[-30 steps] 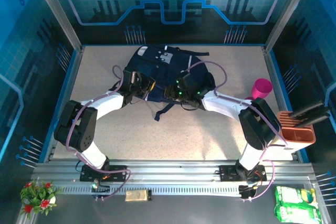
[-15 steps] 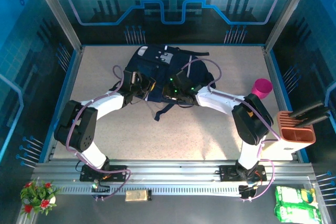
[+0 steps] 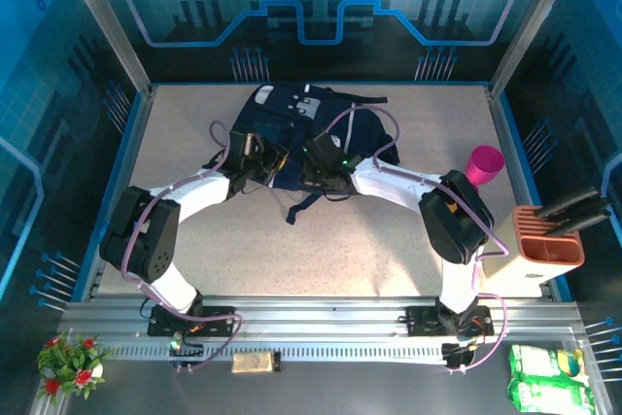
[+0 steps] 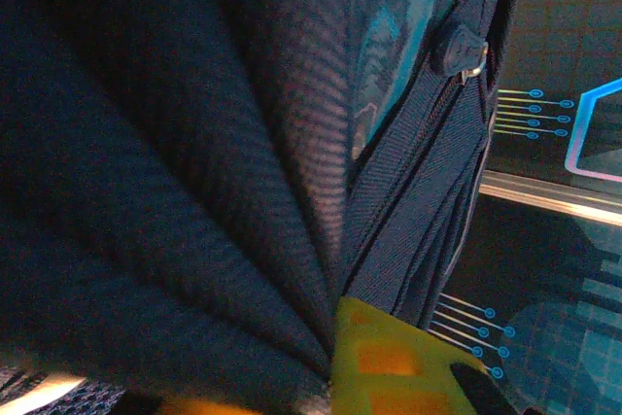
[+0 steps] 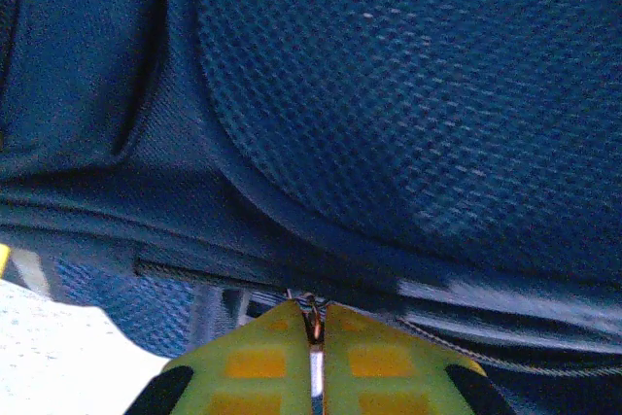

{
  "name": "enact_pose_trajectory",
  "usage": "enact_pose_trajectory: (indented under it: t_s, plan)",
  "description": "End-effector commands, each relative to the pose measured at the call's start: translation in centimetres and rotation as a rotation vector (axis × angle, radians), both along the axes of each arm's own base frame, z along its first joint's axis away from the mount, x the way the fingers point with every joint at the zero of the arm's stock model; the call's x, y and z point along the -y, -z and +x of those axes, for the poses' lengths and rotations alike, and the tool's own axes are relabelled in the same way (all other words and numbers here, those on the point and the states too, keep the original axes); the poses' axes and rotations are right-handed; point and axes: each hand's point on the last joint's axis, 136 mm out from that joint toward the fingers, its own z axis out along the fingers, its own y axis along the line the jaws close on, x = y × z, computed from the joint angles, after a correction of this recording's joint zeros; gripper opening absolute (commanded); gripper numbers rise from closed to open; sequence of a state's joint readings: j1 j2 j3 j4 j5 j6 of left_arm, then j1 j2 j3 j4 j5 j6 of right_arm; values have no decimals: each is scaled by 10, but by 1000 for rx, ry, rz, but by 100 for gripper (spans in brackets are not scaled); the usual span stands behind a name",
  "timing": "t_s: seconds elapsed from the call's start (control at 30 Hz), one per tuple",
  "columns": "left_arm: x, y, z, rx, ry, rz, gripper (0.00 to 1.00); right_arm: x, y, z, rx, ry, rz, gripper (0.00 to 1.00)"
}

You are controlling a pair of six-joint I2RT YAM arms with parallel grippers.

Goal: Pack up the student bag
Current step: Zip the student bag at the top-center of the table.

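Currently the large navy striped fabric backpack (image 3: 292, 116) lies at the far middle of the desk (image 3: 389, 240). The left end effector (image 3: 276, 158) is clenched on a fold of its cloth, and the right end effector (image 5: 313, 332) grips its small metal zipper ring (image 5: 312, 314), which a skewed pull could slip free.

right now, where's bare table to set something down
Widest bare table: near middle, between left arm, right arm and base rail. Also the far left corner beside the student bag. Crowded: the bag's near edge, and the right side by pink cup and orange holder.
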State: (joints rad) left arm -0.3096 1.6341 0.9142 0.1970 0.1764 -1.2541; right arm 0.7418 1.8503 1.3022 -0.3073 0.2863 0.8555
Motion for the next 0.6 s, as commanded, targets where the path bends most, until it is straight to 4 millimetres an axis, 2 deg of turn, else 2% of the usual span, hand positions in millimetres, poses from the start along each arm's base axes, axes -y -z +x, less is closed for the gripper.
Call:
enact_pose_trajectory:
  t_s: [0.0, 0.1, 0.17, 0.27, 0.37, 0.43, 0.57]
  plan:
    - [-1, -50, 11, 132, 27, -15, 0, 53, 9, -15, -4, 59, -202, 8]
    - [-4, -49, 12, 128, 24, -14, 0, 69, 11, -24, -7, 74, -253, 8]
    - [-4, -50, 13, 129, 24, -14, 0, 70, 11, -26, -10, 63, -256, 8]
    - [-3, -50, 13, 129, 28, -18, 0, 49, 8, -24, -11, -20, -196, 12]
    - [-1, -50, 14, 128, 34, -26, 0, 33, 7, -22, -27, -71, -155, 22]
    - [-1, -49, 13, 126, 36, -27, 0, 28, 11, -22, -40, -86, -141, 27]
    - [0, -49, 13, 124, 40, -29, 0, 26, 16, -22, -56, -94, -140, 28]
